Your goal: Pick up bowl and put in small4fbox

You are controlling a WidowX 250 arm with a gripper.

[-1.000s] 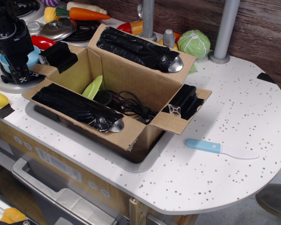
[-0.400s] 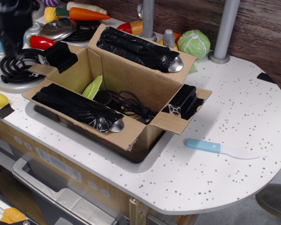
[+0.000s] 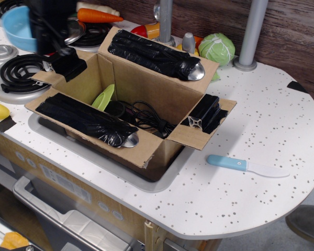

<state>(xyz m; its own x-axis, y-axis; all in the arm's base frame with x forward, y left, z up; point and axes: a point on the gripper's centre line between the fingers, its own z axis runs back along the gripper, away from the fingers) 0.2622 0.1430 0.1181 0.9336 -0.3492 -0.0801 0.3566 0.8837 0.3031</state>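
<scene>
Though motion blur smears it, I see the claw (image 3: 44, 29) raised at upper left over the counter (image 3: 261, 130), its top cropped, gripping the blue bowl (image 3: 17, 29) aloft, left of the open cardboard box (image 3: 141, 99); fingers unreadable.

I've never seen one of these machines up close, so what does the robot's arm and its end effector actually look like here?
Only a little shows at the top left. The end effector is a dark, almost black blocky shape, blurred by motion, so no cables, markings or fingers can be made out. The rest of the arm is out of frame.
</scene>
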